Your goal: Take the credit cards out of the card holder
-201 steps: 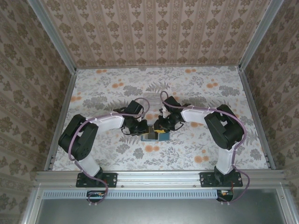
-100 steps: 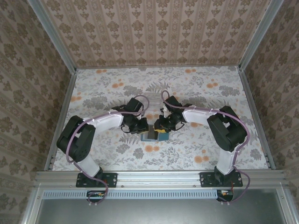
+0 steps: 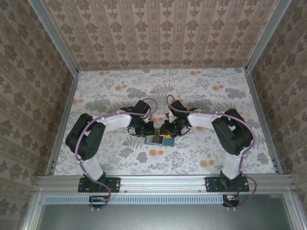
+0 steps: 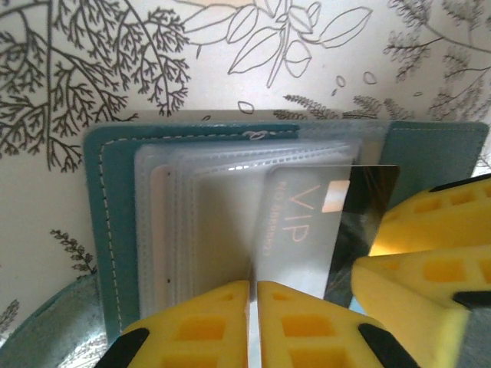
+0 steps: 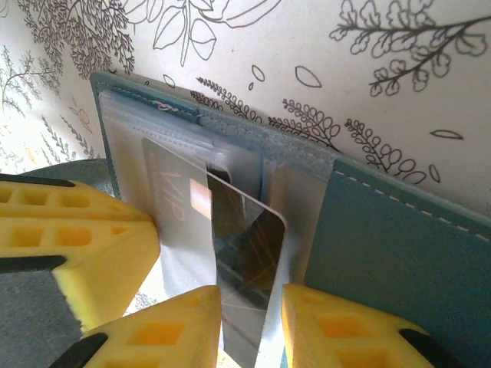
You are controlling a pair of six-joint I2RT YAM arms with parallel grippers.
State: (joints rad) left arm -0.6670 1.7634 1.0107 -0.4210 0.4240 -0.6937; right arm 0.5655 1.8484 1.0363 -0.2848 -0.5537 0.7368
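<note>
Open teal-blue folding card holder [image 4: 115, 230] lies flat near the middle of the floral-print counter [image 3: 192, 91], a dark glossy VIP-lettered credit card [image 4: 307, 222] halfway out of its clear plastic sleeves [image 4: 207, 192]. The right end effector [image 5: 252, 299] is part open around the card's free end. The left end effector [image 4: 253, 287] is pinched closed at the holder's sleeve edge.

Overhead camera looks down; both wrist cameras closely share the card holder [image 4: 115, 192].

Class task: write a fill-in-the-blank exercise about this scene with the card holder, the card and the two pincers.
1. The card holder lies ___, not folded shut.
2. The dark card, partly out of its clear sleeve, reads ___.
3. The left pincer and right pincer have pads coloured ___.
4. In the right wrist view, the dark card lies ___ the right pincer's pads.

Missing words: open; VIP; yellow; between.
</note>
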